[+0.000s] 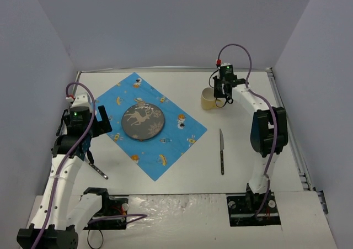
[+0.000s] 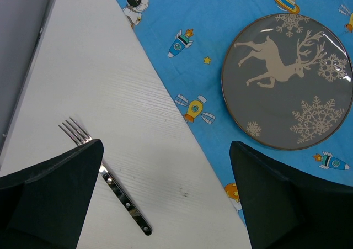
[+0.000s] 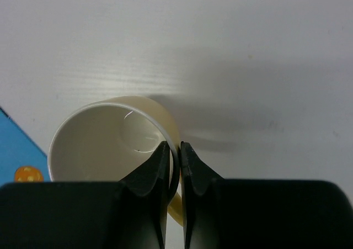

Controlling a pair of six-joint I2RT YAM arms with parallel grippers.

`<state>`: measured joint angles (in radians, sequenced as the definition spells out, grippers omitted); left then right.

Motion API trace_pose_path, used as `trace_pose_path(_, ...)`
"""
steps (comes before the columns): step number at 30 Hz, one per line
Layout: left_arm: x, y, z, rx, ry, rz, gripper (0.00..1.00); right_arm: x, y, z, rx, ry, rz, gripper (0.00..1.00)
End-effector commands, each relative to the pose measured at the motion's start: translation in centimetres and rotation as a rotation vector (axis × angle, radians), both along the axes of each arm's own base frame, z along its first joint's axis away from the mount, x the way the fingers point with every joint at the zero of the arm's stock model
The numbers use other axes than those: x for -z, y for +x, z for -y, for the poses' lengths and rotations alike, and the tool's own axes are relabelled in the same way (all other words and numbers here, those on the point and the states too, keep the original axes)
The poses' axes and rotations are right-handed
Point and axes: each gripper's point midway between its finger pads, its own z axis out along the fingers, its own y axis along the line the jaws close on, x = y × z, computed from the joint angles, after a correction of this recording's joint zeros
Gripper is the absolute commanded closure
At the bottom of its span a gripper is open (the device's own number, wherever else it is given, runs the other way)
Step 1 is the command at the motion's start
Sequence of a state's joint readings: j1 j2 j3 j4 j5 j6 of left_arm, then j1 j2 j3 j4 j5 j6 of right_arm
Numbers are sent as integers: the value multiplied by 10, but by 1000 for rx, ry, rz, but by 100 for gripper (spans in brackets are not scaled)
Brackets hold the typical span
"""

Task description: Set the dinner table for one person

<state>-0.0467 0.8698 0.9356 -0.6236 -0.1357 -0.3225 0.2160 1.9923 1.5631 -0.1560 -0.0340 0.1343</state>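
While the right gripper clamps the wall of the bare cup, the left gripper hangs wide open over the table, near fork and plate.

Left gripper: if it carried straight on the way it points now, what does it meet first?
Probably the blue cloth, to the left of the plate. The left gripper points forward and down with open jaws; height above the table is unclear.
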Motion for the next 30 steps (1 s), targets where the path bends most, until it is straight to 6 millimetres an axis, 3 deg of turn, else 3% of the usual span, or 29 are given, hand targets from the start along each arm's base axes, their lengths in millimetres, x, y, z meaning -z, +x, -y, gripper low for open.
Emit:
trace_pose_path(1, -18, 7, 3, 13, -7, 73, 3, -95, -25, -22, 167, 124, 196, 100)
trace_pose_path(5, -19, 6, 3, 10, -7, 79, 3, -98, -63, -56, 191, 163, 180, 100)
trace_pose_path(9, -21, 5, 2, 8, -7, 88, 3, -83, -98, -83, 254, 207, 129, 100)
trace_pose_path(15, -22, 4, 2, 8, -7, 91, 3, -63, -129, -107, 358, 212, 74, 100)
trace_pose_path(22, -24, 2, 3, 11, -4, 100, 3, -51, -147, -117, 410, 131, 59, 100)
trace_pose_path(30, -25, 1, 4, 13, -2, 106, 3, -40, -145, -110, 474, 90, 78, 100)
